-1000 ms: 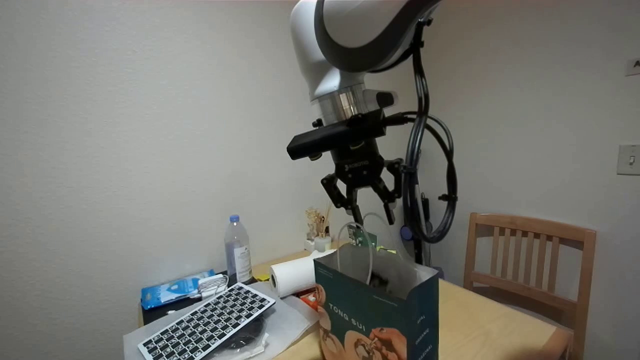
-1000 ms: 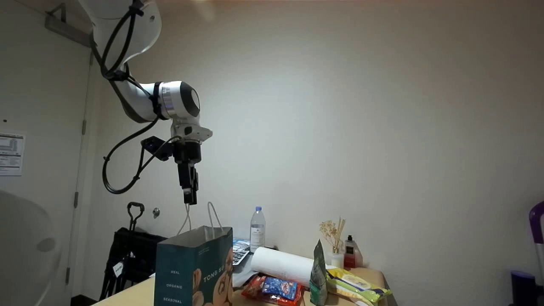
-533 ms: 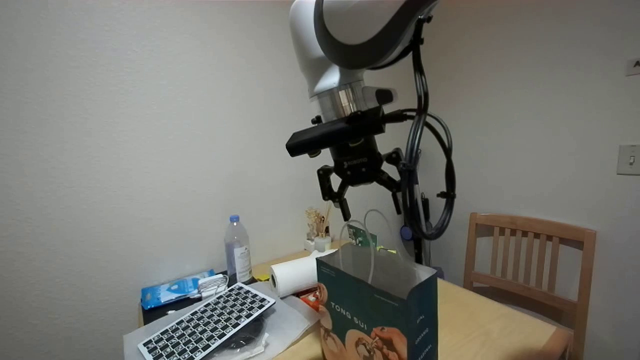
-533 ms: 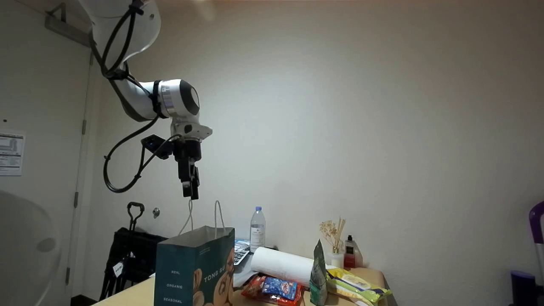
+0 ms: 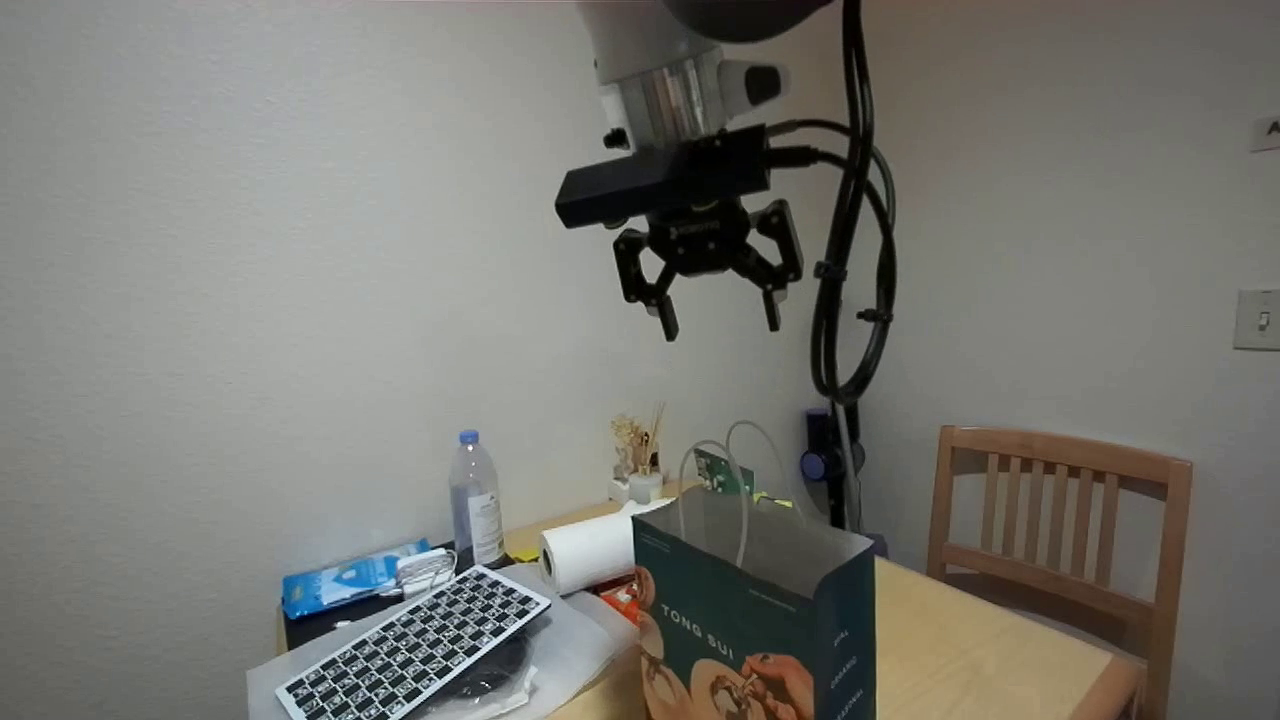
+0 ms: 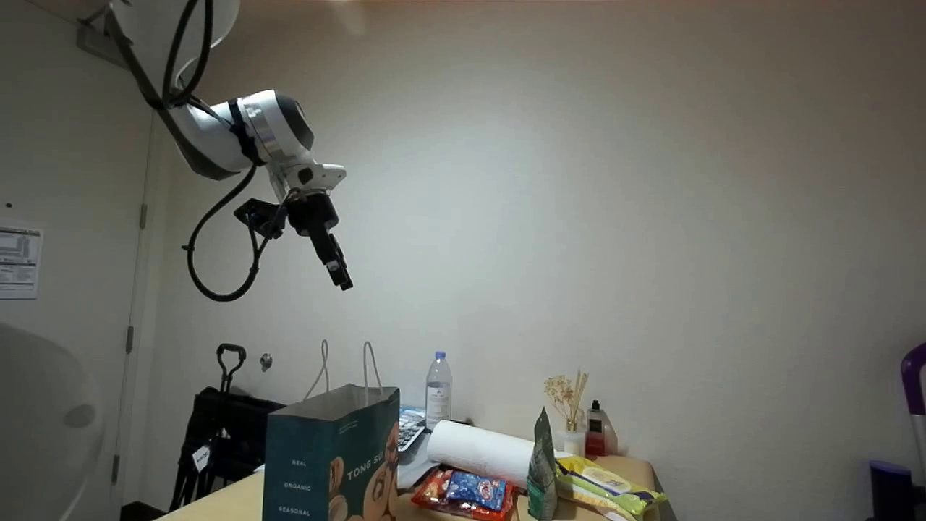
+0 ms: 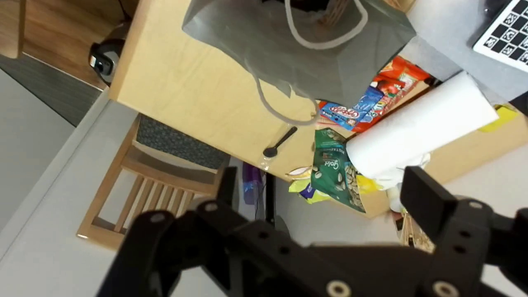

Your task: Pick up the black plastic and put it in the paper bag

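The dark-green paper bag (image 5: 740, 640) stands upright and open on the table, its white looped handles up; it also shows in an exterior view (image 6: 304, 463) and in the wrist view (image 7: 255, 45). A dark thing (image 7: 305, 4) lies inside the bag at the top edge of the wrist view; it looks like the black plastic, but is mostly cut off. In both exterior views the bag's walls hide it. My gripper (image 5: 720, 330) is open and empty, well above the bag, also in an exterior view (image 6: 346, 284) and the wrist view (image 7: 324, 189).
Near the bag lie a white paper roll (image 5: 590, 548), red and blue snack packs (image 6: 470, 492), a green pouch (image 7: 332, 169) and a wrapped dark spoon (image 7: 280, 142). A checkered slab (image 5: 415, 645) and a bottle (image 5: 478, 500) stand farther off. A wooden chair (image 5: 1060, 520) is beside the table.
The fingers have spread apart, and a dark thing between the bag's walls has dropped from sight. The gripper has then risen well above the bag and tilted. The bag and handles have shifted slightly.
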Available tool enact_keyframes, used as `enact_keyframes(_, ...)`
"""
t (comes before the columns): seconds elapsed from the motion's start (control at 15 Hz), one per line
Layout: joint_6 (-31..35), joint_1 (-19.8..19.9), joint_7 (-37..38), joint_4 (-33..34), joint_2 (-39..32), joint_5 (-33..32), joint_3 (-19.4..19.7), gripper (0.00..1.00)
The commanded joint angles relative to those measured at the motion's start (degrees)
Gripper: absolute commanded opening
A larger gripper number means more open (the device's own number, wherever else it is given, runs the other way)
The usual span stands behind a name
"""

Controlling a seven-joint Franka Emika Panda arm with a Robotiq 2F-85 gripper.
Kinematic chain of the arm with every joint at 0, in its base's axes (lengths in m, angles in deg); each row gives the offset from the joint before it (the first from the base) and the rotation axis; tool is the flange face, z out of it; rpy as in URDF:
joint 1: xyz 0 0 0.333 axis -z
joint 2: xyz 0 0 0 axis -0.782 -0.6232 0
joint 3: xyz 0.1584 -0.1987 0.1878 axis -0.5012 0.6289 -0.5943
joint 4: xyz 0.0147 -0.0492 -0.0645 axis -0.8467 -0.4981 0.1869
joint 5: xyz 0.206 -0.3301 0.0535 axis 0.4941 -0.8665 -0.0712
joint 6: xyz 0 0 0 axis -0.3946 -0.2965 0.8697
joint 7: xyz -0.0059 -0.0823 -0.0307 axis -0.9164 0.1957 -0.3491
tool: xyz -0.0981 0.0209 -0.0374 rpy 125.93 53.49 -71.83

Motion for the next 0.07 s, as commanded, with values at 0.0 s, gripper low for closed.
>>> enact_keyframes(0.0,-0.41,0.5,0.17,0.38,0.16,-0.32,-0.85,1.0)
